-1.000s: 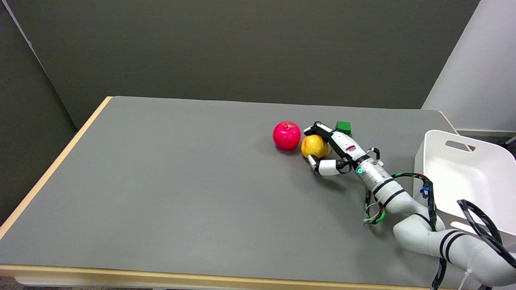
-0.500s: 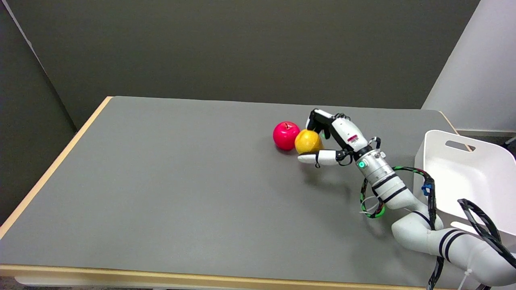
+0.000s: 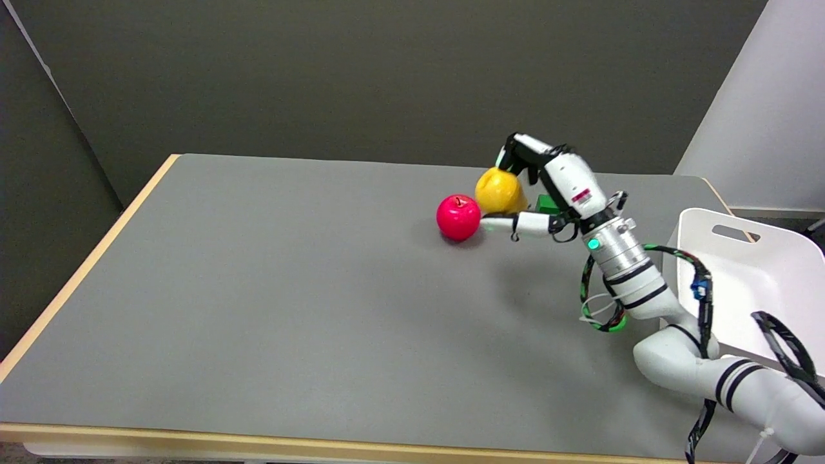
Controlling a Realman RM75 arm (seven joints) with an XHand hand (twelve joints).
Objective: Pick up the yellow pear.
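The yellow pear [image 3: 499, 191] hangs in the air above the grey table [image 3: 258, 290], held in my right hand [image 3: 538, 190]. Dark fingers curl over the pear's top and a white thumb runs under it. The pear sits just up and right of a red apple [image 3: 458, 218], which rests on the table. My right arm reaches in from the lower right.
A small green block [image 3: 547, 203] lies on the table behind the hand, mostly hidden by it. A white bin [image 3: 747, 270] stands at the table's right edge. The table's wooden rim runs along the left and near sides.
My right hand has risen off the table with the pear in its grasp, moving up and slightly away. The red apple has stayed in place.
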